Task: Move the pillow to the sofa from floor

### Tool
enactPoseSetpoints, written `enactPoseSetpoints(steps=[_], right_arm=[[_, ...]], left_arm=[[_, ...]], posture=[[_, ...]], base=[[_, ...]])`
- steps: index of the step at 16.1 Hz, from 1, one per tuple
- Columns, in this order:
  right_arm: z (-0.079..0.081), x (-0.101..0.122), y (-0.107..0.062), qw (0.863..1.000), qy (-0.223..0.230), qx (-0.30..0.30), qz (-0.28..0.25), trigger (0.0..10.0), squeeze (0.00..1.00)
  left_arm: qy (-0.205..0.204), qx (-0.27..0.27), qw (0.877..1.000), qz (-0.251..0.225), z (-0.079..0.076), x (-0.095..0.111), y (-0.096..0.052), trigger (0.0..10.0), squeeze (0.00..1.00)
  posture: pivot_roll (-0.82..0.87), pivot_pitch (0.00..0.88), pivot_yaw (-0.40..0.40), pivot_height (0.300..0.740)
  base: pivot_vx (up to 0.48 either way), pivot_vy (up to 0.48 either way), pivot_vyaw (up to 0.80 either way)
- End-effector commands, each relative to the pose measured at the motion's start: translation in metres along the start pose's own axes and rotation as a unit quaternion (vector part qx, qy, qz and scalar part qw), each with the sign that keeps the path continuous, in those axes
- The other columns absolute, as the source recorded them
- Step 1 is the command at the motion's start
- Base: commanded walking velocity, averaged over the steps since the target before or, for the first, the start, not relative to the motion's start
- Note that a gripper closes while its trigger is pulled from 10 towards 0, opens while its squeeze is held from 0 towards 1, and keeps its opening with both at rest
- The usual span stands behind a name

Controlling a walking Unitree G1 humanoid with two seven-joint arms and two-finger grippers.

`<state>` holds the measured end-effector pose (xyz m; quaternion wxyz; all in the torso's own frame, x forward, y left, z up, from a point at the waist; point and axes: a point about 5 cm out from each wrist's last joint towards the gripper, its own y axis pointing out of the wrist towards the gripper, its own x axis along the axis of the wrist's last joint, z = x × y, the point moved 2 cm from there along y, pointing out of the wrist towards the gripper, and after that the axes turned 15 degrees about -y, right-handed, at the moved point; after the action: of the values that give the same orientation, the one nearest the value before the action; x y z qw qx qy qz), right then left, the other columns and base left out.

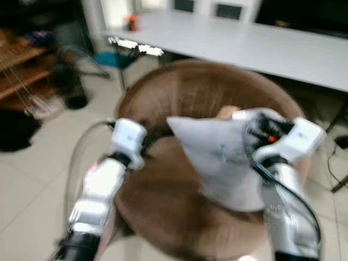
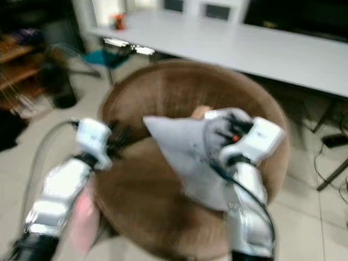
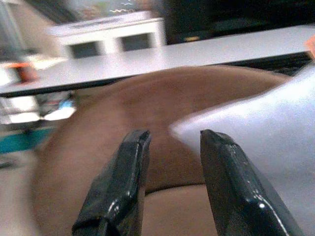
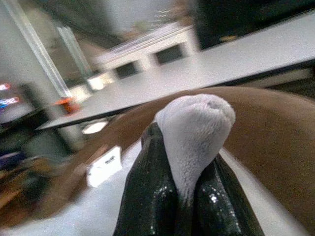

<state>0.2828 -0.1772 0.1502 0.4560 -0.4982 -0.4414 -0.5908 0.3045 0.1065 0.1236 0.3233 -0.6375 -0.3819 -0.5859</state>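
Note:
A light grey pillow (image 1: 217, 157) hangs over the seat of the round brown sofa (image 1: 179, 92), tilted, with its lower edge at the seat. My right gripper (image 4: 189, 196) is shut on the pillow's upper right corner (image 4: 197, 118), which bulges out between the fingers. In the left eye view that gripper (image 1: 255, 130) sits at the pillow's top right. My left gripper (image 3: 173, 137) is open beside the pillow's left corner (image 3: 197, 130), above the seat, with nothing between its fingers. In the left eye view it (image 1: 152, 133) points toward the pillow.
A long white table (image 1: 261, 46) stands right behind the sofa, with an orange object (image 1: 130, 22) on its far left end. Wooden shelves (image 1: 22, 65) and a dark bag (image 1: 16, 130) are at the left. Cables (image 1: 334, 163) lie on the tiled floor at the right.

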Motion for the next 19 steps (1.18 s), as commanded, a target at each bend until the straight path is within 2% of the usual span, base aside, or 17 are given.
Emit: enactPoseSetpoints(steps=[1,3,5,7,10,15,19], right_arm=[[0.012,0.017,0.001,0.999,0.010,0.019,-0.035,10.0,0.00],[0.018,0.016,0.001,0.999,0.008,0.034,-0.030,10.0,0.00],[0.026,0.020,0.000,0.998,0.008,0.053,-0.034,10.0,0.00],[0.032,0.021,0.001,0.997,0.025,0.062,-0.031,10.0,0.00],[0.042,0.024,0.003,0.996,0.034,0.077,-0.027,10.0,0.00],[0.066,0.048,0.012,0.994,0.065,0.089,-0.023,10.0,0.00],[0.076,0.062,0.020,0.992,0.076,0.102,-0.025,10.0,0.00]], left_arm=[[0.013,0.005,1.000,0.009,0.009,0.001,-0.006,10.0,0.00],[0.010,-0.028,0.998,0.047,0.002,-0.011,-0.011,10.0,0.00],[-0.015,-0.041,0.997,0.064,-0.002,-0.015,-0.015,10.0,0.00],[-0.003,-0.071,0.995,0.070,-0.008,-0.016,-0.023,10.0,0.00],[-0.002,-0.075,0.995,0.070,-0.007,-0.014,-0.028,10.0,0.00],[0.013,-0.087,0.992,0.085,-0.002,-0.011,-0.039,10.0,0.00],[0.016,-0.089,0.992,0.091,-0.002,-0.011,-0.043,10.0,0.00]], posture=[[0.04,0.017,-0.035,0.740],[0.04,0.018,-0.037,0.740],[0.05,0.016,-0.041,0.740],[0.06,0.016,-0.048,0.740],[0.07,0.017,-0.051,0.740],[0.10,0.049,-0.049,0.740],[0.11,0.060,-0.050,0.740]], base=[[0.307,0.000,0.00],[0.000,0.000,0.00],[0.000,0.000,0.00],[0.000,0.000,0.00],[0.000,0.000,0.00],[0.000,0.000,0.00],[0.000,0.000,0.00]])
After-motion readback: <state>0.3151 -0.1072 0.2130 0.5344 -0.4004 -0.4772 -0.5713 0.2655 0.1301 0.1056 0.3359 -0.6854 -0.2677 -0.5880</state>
